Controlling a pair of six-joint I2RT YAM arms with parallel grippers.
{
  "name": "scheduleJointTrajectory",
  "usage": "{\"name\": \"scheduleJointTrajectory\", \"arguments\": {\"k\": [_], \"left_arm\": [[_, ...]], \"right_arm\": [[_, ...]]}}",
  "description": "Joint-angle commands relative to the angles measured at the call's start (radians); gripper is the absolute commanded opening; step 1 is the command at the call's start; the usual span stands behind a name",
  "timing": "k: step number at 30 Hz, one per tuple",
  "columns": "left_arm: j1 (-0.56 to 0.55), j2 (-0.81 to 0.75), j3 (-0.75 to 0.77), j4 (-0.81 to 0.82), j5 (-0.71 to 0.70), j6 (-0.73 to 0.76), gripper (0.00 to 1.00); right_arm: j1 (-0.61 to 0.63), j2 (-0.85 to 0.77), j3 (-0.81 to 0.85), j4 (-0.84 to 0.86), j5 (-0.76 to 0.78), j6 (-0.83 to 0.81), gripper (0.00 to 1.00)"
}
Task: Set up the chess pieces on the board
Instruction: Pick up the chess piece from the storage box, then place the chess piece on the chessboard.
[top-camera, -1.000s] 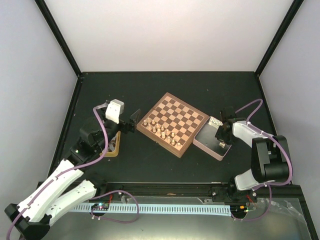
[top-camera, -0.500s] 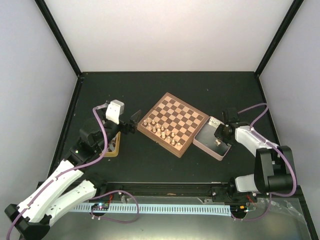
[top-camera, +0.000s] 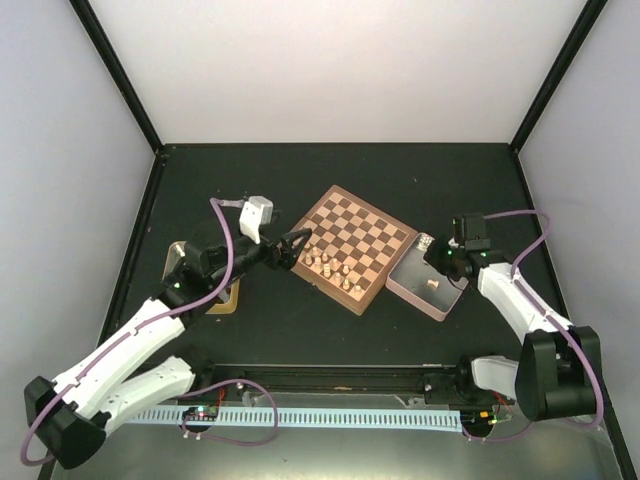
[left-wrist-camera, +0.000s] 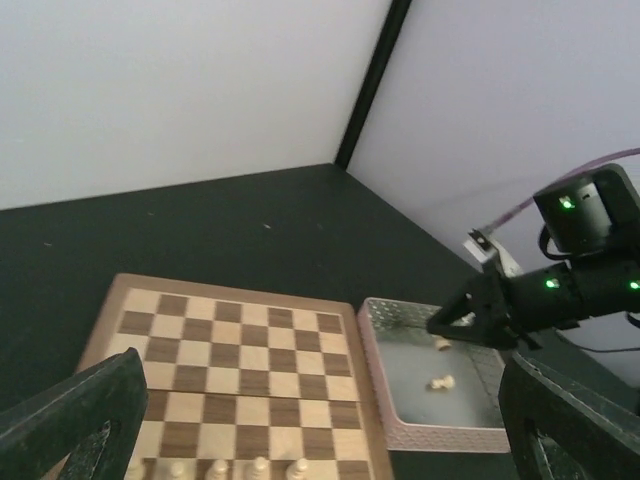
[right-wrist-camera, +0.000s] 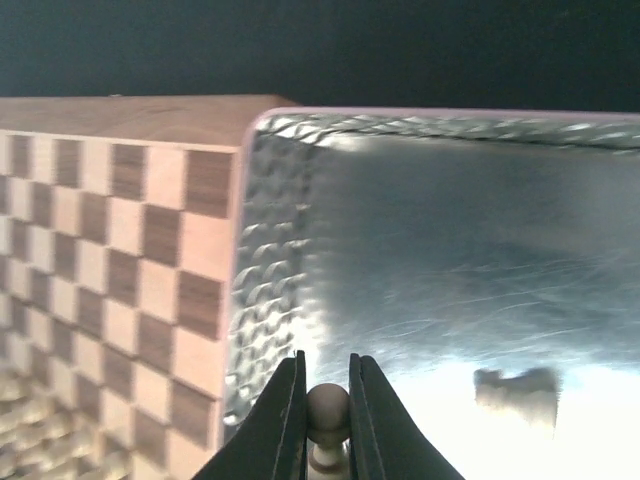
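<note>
The board (top-camera: 352, 232) lies mid-table with several pale chess pieces (top-camera: 326, 265) standing on its near-left squares. My left gripper (top-camera: 297, 246) hovers open at the board's left corner; in the left wrist view its fingers (left-wrist-camera: 85, 415) frame the board (left-wrist-camera: 240, 345). My right gripper (right-wrist-camera: 327, 385) is inside the grey tray (right-wrist-camera: 450, 240), shut on the round head of a pale pawn (right-wrist-camera: 327, 407). Another pale piece (right-wrist-camera: 515, 388) lies loose on the tray floor. The left wrist view shows the right gripper (left-wrist-camera: 452, 326) over the tray (left-wrist-camera: 371, 372).
The grey tray (top-camera: 402, 288) sits against the board's right side. A yellow-wood tray (top-camera: 226, 299) lies left of the board, partly under my left arm. Pale walls and black posts enclose the dark table.
My right gripper has shut on the pawn and shifted toward the tray's far side. The left arm has swung right, bringing its open gripper to the board's left corner.
</note>
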Motion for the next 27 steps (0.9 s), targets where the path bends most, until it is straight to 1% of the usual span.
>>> {"name": "scheduleJointTrajectory", "arguments": {"k": [1,5,8,11,13,18,21,25,27], "left_arm": [[-0.001,0.057,-0.006,0.088,0.153,-0.115,0.97],[-0.033,0.165,0.006,0.121,0.203,-0.173,0.92],[-0.102,0.234,0.01,0.159,0.188,-0.187,0.9],[-0.155,0.3,0.001,0.211,0.163,-0.196,0.88],[-0.174,0.341,-0.002,0.235,0.159,-0.203,0.86],[-0.188,0.402,-0.013,0.305,0.173,-0.216,0.76],[-0.189,0.422,-0.022,0.357,0.196,-0.22,0.71],[-0.191,0.44,-0.008,0.364,0.219,-0.219,0.61],[-0.191,0.473,-0.003,0.375,0.244,-0.223,0.6]], "right_arm": [[0.037,-0.047,-0.015,0.093,-0.169,0.119,0.07],[0.134,-0.067,-0.038,0.195,-0.248,0.329,0.07],[0.223,-0.084,-0.059,0.308,-0.294,0.514,0.07],[0.294,-0.086,-0.046,0.392,-0.337,0.634,0.08],[0.331,-0.083,-0.031,0.417,-0.362,0.69,0.08],[0.376,-0.1,-0.036,0.49,-0.415,0.791,0.1],[0.386,-0.112,-0.029,0.485,-0.424,0.804,0.11],[0.388,-0.121,-0.024,0.496,-0.441,0.82,0.12],[0.389,-0.125,-0.018,0.496,-0.445,0.821,0.13]]}}
